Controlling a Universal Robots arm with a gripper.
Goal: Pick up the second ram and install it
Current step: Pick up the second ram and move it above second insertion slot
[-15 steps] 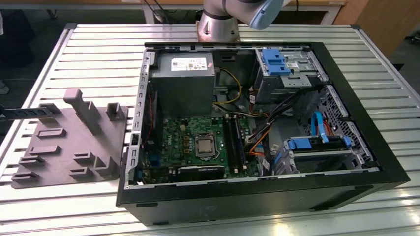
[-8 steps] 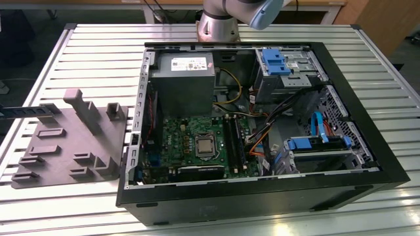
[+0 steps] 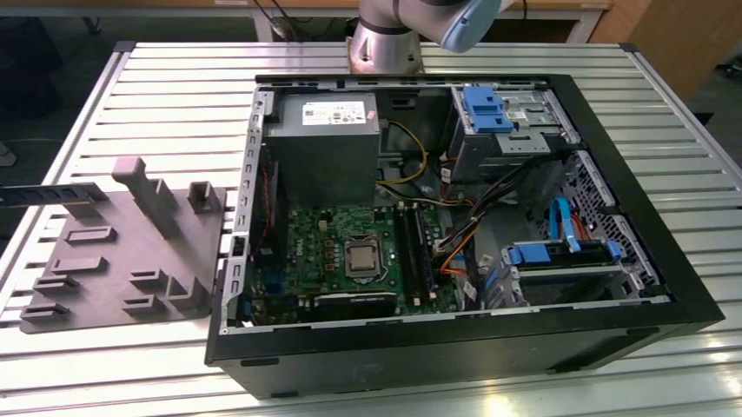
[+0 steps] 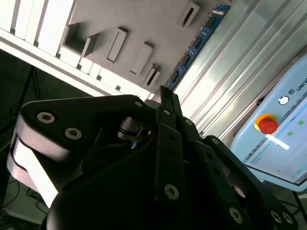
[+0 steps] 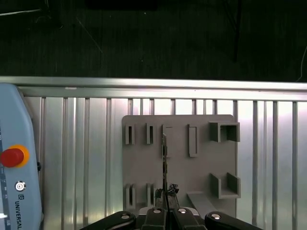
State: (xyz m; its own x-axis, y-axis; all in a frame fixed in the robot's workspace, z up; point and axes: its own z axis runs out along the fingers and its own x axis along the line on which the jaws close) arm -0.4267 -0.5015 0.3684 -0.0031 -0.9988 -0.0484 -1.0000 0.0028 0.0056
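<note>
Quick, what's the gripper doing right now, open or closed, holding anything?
gripper: closed, holding the second ram by one end.

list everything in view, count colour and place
table: 1, silver, slatted
computer case: 1, black, open, on the table
motherboard: 1, green, inside the computer case
power supply: 1, grey, inside the computer case
fixture tray: 1, grey, on the table, exterior view's left of the computer case
teach pendant: 1, pale blue, red button, on the table
second ram: 1, blue board, black chips, held over the fixture tray
gripper: 1, black, shut on the second ram
</note>
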